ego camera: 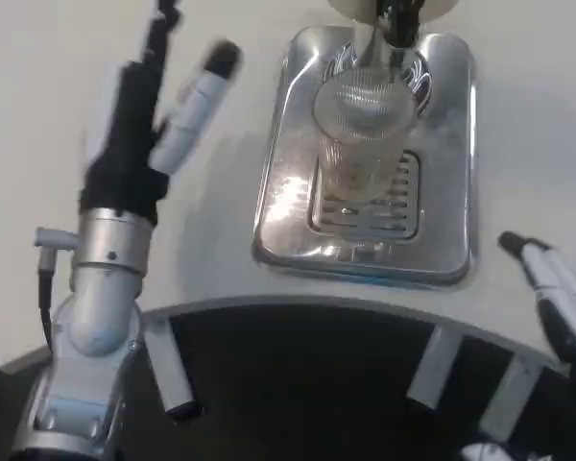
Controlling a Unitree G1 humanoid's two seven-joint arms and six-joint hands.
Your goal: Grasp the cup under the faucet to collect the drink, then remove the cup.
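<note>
**Cup under the faucet**

I saw the clear ribbed cup (363, 134) standing upright on the grated middle of the shiny drip tray (288, 226), directly below the faucet (396, 17). It sat well right of my raised left hand (163, 106), up-left of my right hand (557, 288), untouched.

drink station on a lab-like test bench: steel drip tray (365, 230) with grate, faucet (396, 19), plain white table (38, 115)
</note>
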